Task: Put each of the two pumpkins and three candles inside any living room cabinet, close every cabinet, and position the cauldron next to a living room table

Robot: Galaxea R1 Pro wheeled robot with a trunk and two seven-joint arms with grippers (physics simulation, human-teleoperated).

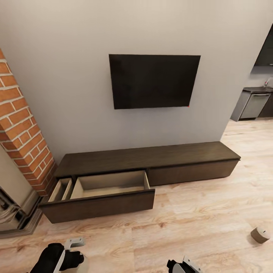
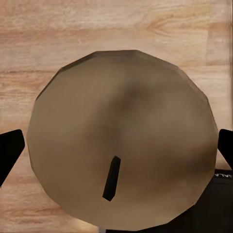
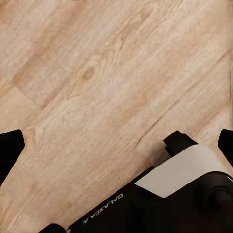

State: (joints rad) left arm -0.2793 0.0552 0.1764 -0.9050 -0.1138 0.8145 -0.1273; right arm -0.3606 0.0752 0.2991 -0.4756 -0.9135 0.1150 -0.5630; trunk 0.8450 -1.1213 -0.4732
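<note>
A candle (image 2: 121, 145) is gripped between the left hand (image 2: 119, 160) fingers; it should be lowered gently into the open drawer (image 1: 110, 185), lower left. The right hand (image 3: 116, 145) is held apart, empty.

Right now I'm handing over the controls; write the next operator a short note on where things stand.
Left gripper: a candle sits between its fingers, top and wick facing the camera; whether it is clamped cannot be told.
Right gripper: fingers spread, nothing between them, over bare floor.
Cabinet: left drawer pulled out, and it looks empty.
A second candle stands on the floor to the right.
Left to do: stow the candles, find the pumpkins, third candle and cauldron, shut the drawer.
</note>
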